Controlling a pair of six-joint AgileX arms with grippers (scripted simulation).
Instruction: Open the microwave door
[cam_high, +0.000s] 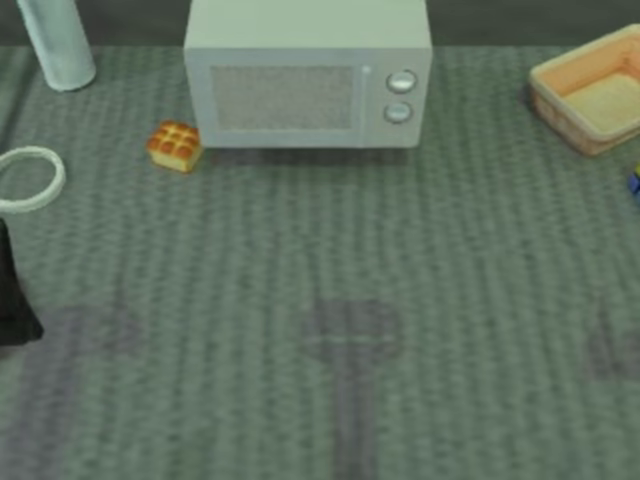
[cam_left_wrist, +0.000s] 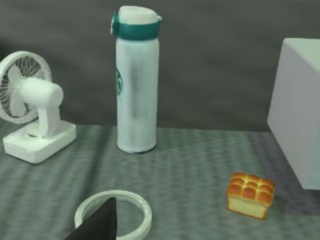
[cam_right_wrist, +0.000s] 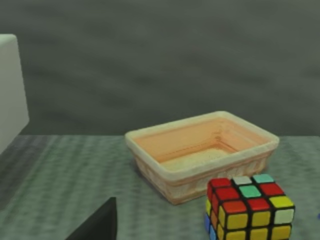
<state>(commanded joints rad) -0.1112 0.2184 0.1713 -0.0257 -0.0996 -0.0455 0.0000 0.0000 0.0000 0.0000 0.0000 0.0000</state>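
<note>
Microwave (cam_high: 308, 70) stands at the far middle of the surface (cam_high: 330, 300), its long axis running left to right and its front facing the near edge. Microwave door (cam_high: 283, 97) lies flush and shut, covering the left and middle of the front; the two knobs (cam_high: 400, 96) sit stacked on the panel to its right.

Bread loaf (cam_high: 174, 146) rests just beside the front left corner, apart from the door. White bottle (cam_high: 56, 42) stands upright at the far left, a white ring (cam_high: 28, 177) lies near the left edge, and a small fan (cam_left_wrist: 32, 112) stands left of the bottle in the left wrist view. Tan basket (cam_high: 590, 90) sits at the far right, well apart; a colour cube (cam_right_wrist: 247, 207) lies near it.

Nothing lies directly before the door.

Left hand (cam_high: 15, 290) shows only as a dark shape at the left edge, cut off; its state cannot be told. Right hand is outside the top view; a dark tip (cam_right_wrist: 97, 225) alone shows in its wrist view, state likewise undetermined.
</note>
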